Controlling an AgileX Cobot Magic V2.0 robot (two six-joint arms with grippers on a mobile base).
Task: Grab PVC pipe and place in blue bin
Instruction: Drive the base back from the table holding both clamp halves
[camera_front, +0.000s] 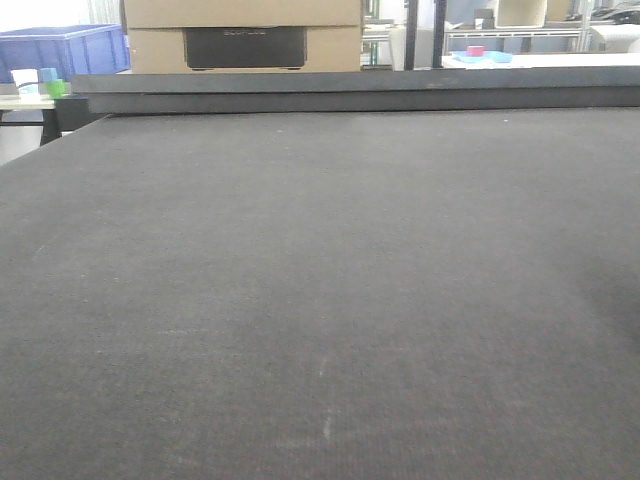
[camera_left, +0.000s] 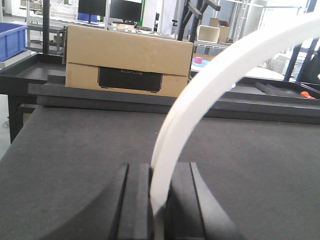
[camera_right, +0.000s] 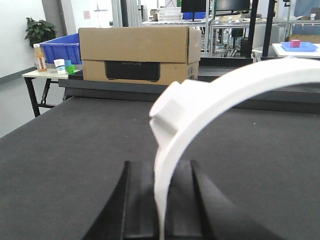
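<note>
Both of your claws are clenched on pipe. The left gripper (camera_left: 160, 172) has its jaws pressed against either side of a white, curved PVC pipe (camera_left: 170, 145) that rises out of them and sweeps up to the right. The right gripper (camera_right: 165, 172) is clamped on a similar white arc, which carries a thicker collar (camera_right: 172, 112) just above the jaws. You cannot tell from the wrist views whether this is one piece held in two places or two separate pieces. The front view shows no pipe, only the dark table (camera_front: 320, 300), so the pipe is up in the claws, not lying on the surface. The blue bin (camera_front: 65, 50) sits at the far left, beyond the table's far edge and left of the cardboard box (camera_front: 245, 35). Expect the pipe to be light and stiff, with a smooth skin that slips easily. Because it is bent, the long free arc will likely act as a lever and try to swivel in a narrow pinch. A hold right beside the collar looks best, since that step should stop the pipe sliding through. Carry it gently and avoid quick wrist turns.
</note>
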